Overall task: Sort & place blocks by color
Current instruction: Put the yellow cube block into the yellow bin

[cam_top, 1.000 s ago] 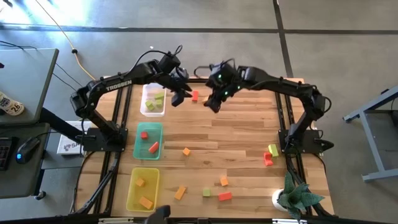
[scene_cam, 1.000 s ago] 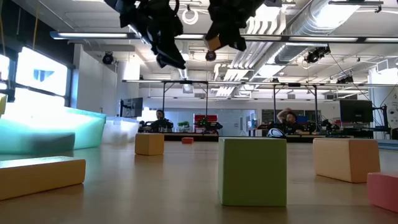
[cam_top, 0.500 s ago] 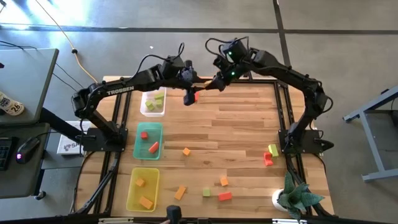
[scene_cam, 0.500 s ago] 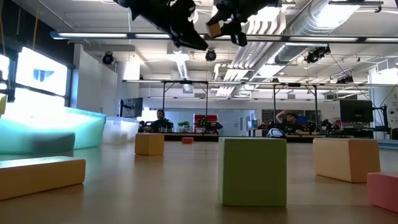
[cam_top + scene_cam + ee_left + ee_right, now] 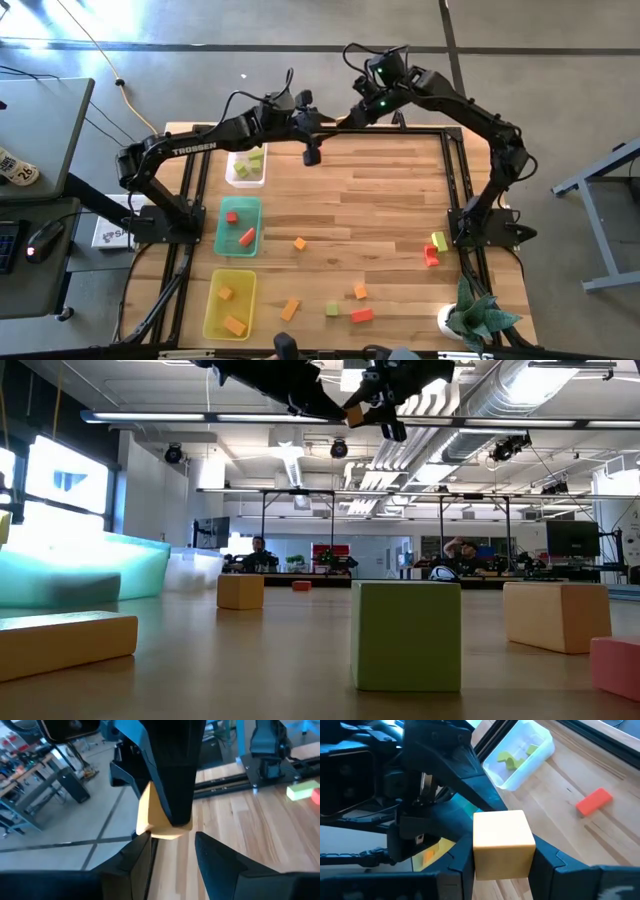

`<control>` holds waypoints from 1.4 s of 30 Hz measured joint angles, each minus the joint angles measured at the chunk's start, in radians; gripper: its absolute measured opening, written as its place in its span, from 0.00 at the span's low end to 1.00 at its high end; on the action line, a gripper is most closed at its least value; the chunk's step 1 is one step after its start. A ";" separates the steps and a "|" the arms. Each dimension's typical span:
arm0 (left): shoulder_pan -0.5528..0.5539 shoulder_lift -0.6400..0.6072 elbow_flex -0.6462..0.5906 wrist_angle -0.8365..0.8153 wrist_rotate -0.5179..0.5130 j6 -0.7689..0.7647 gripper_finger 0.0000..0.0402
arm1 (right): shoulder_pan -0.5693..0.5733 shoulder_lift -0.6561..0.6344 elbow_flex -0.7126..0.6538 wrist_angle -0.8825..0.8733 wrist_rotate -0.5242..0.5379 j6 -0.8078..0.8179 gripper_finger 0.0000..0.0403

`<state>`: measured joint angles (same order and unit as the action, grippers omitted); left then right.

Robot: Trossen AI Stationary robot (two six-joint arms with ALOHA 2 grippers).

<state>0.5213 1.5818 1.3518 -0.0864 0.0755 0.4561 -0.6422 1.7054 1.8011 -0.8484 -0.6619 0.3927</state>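
High view: the left arm carries white lettering "TROSSEN" along its link. Both arms meet above the desk's (image 5: pixel 400 200) far edge, just beyond the clear tray (image 5: pixel 246 165). The left end effector (image 5: pixel 311 152) and right end effector (image 5: pixel 352 118) are close together there; from here I cannot tell how their fingers stand. The clear tray holds yellow-green blocks (image 5: pixel 252 160). The green tray (image 5: pixel 238 226), just nearer than the clear tray, holds two red blocks (image 5: pixel 240 227); the yellow tray (image 5: pixel 229 304), nearer still, holds two orange ones (image 5: pixel 230 310). Most loose blocks lie well away from the clear tray, at the desk's near and right sides.

Low view: high above the desk the right end effector (image 5: pixel 372 405) pinches an orange cube (image 5: pixel 352 413), one corner tipped down. A yellow-green cube (image 5: pixel 406 635) sits upright in front.

Left wrist view: the left end effector (image 5: pixel 172 847) is open, its fingers (image 5: pixel 217 862) parted below the orange cube (image 5: pixel 155 817), which hangs from the other arm's dark fingers.

Right wrist view: the right end effector (image 5: pixel 503 855) is clamped on the orange cube (image 5: pixel 503 843), flat face up. Beyond, the clear tray (image 5: pixel 522 760) shows yellow-green pieces, and a red bar (image 5: pixel 594 801) lies beside it, long axis slanting across the boards.
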 joint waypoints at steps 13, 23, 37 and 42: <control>-0.005 0.000 0.000 0.024 -0.013 -0.011 0.36 | 0.000 0.000 0.000 0.002 0.002 0.029 0.28; -0.007 0.000 0.000 0.033 -0.010 -0.031 0.52 | 0.000 0.000 0.000 0.007 0.003 0.037 0.28; -0.035 0.000 0.000 0.066 -0.007 0.036 0.61 | 0.002 0.000 -0.001 0.026 -0.049 0.054 0.28; -0.039 0.000 0.000 0.099 -0.040 0.037 0.61 | 0.008 0.001 -0.001 0.028 -0.051 0.056 0.28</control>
<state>0.4824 1.5822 1.3514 0.0128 0.0354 0.4931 -0.6338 1.7061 1.8004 -0.8207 -0.7134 0.4482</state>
